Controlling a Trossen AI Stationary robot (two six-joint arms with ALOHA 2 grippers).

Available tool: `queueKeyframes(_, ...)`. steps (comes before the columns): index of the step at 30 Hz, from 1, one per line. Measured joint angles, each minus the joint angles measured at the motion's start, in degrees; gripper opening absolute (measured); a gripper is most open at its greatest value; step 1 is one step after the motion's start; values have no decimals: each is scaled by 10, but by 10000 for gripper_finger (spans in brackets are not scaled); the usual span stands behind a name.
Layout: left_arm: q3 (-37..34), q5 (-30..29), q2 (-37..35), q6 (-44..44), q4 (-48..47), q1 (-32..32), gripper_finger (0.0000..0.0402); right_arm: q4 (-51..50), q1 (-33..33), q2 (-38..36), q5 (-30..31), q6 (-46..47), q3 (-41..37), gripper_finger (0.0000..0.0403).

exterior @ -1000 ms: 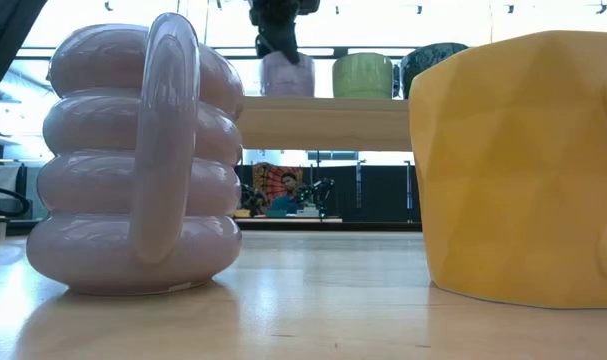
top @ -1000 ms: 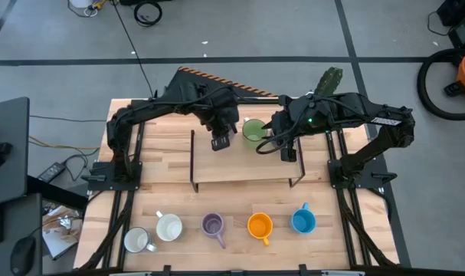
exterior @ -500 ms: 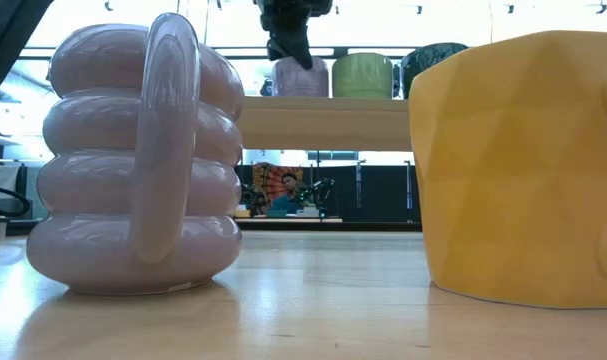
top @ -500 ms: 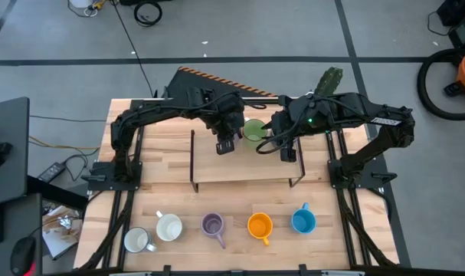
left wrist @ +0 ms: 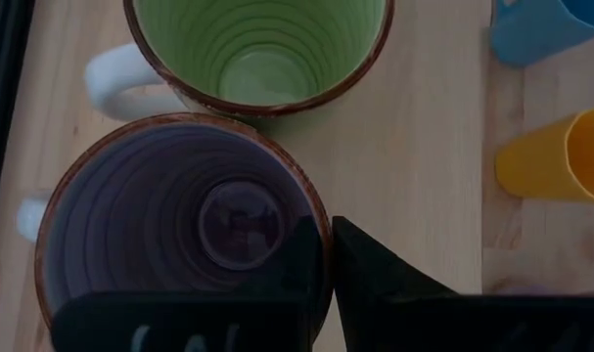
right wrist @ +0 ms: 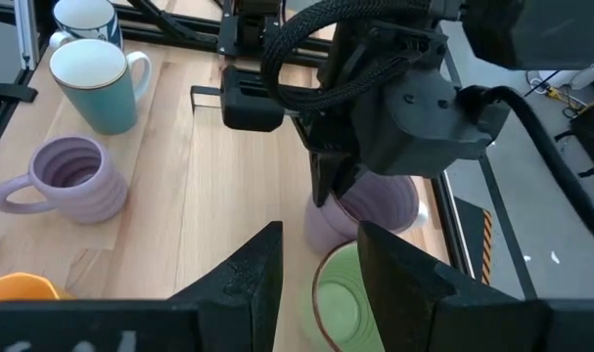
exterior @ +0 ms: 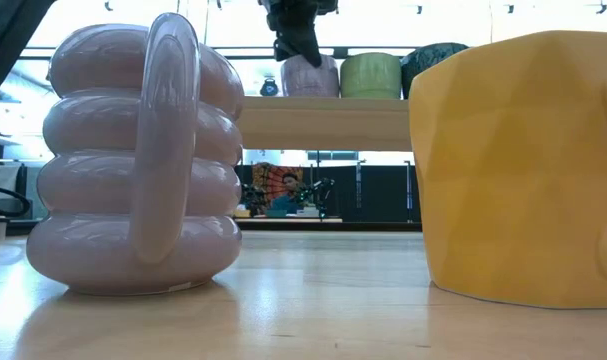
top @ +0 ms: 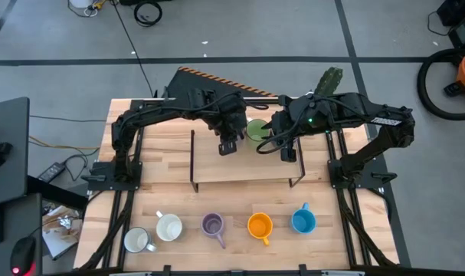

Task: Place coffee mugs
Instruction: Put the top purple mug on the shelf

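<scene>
A lilac mug (left wrist: pixel 179 225) with a brown rim stands on the raised wooden shelf (top: pixel 247 167), right beside the green mug (left wrist: pixel 257 49). My left gripper (left wrist: pixel 326 259) is shut on the lilac mug's rim; it shows from the side in the low view (exterior: pixel 295 30). My right gripper (right wrist: pixel 321 269) is open and hovers just right of and above the green mug (right wrist: pixel 347 293), touching nothing. The dark green mug (exterior: pixel 438 62) stands on the shelf right of the green one. Two white mugs (top: pixel 136 240) (top: pixel 168 228), a second lilac mug (top: pixel 212 225), the orange mug (top: pixel 260 226) and the blue mug (top: pixel 302 221) stand in a row near the table's near edge. My left gripper pinches the lilac mug's rim (left wrist: pixel 321 230) on the side away from its handle, one finger inside the mug and one outside. The fingers come from above, pointing down. The mug is upright, and its base is at the shelf top (exterior: pixel 311 92).
The shelf stands on thin dark legs (top: pixel 192 157) over the table's middle. A green cactus (top: pixel 329 79) rises behind the right arm at the far edge. The lilac mug's handle (left wrist: pixel 32 215) and the green mug's white handle (left wrist: pixel 115 83) point the same way. Bare shelf lies left of the lilac mug.
My left gripper has moved toward the table's right along the shelf, carrying the lilac mug upright, which now stands close against the green mug. The right arm has kept still.
</scene>
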Motion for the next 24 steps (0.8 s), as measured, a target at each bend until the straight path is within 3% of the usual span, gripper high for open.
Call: queueKeyframes(24,0,-21,1,17,-22,-11,34,0,0,0,-1,3,0,140)
